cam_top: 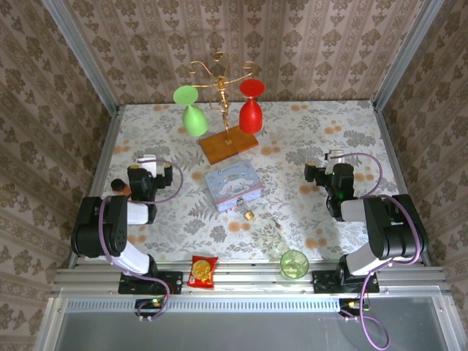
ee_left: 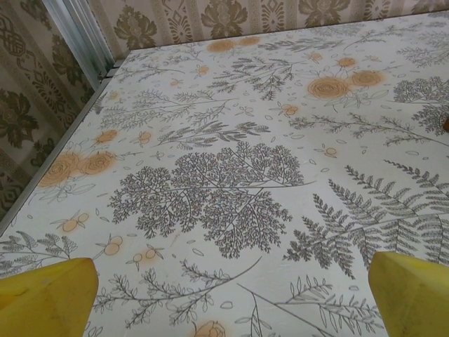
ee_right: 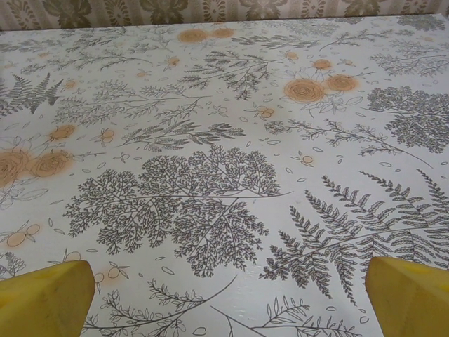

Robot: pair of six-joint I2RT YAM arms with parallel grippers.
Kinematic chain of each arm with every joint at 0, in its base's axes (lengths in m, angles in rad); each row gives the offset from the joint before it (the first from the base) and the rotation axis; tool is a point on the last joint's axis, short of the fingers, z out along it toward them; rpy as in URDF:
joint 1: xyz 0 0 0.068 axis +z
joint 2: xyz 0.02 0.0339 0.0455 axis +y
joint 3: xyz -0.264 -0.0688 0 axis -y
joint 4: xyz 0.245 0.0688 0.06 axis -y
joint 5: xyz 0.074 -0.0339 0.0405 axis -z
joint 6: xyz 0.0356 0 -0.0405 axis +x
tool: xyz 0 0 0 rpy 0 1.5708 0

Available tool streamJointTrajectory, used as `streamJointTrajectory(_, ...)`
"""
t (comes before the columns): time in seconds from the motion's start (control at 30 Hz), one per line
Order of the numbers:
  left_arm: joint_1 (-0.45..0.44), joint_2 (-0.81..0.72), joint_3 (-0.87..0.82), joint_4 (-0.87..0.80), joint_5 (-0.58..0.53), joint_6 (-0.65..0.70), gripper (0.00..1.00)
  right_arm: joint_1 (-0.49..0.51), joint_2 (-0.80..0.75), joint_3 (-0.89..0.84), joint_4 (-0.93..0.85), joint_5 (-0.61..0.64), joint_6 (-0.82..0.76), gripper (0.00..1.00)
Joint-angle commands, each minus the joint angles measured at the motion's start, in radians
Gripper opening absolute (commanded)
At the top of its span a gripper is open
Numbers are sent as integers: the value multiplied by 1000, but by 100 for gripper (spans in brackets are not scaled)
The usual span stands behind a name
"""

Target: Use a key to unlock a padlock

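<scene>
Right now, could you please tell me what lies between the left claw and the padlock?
In the top view, the near left corner of the pale blue tin sits between the left claw and the padlock; the rest is bare floral tablecloth.

We see the padlock (cam_top: 249, 215) as brass-gold metal with a slight shine, beside a smooth, pale blue painted tin (cam_top: 232, 185). The stand's base (cam_top: 229, 146) looks like plain wood, its wire (cam_top: 221, 77) glossy gold metal. The printed table cover (ee_left: 224, 175) appears smooth, faintly sheened.
</scene>
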Motion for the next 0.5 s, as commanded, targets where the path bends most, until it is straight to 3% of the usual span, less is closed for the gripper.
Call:
streamJointTrajectory(0.0, -17, -57, -36, 50, -35, 2, 100, 1, -66, 23, -41, -21, -26, 100)
streamJointTrajectory(0.27, -86, -319, -27, -193, -166, 4, 100, 17, -271, 119, -366, 0, 15, 100)
streamJointTrajectory(0.4, -134, -464, 31, -430, -144, -108, 100, 22, -336, 189, -532, -30, 134, 100)
streamJointTrajectory(0.47, -148, -540, 79, -607, -133, -239, 100, 22, -373, 217, -614, -104, 214, 100)
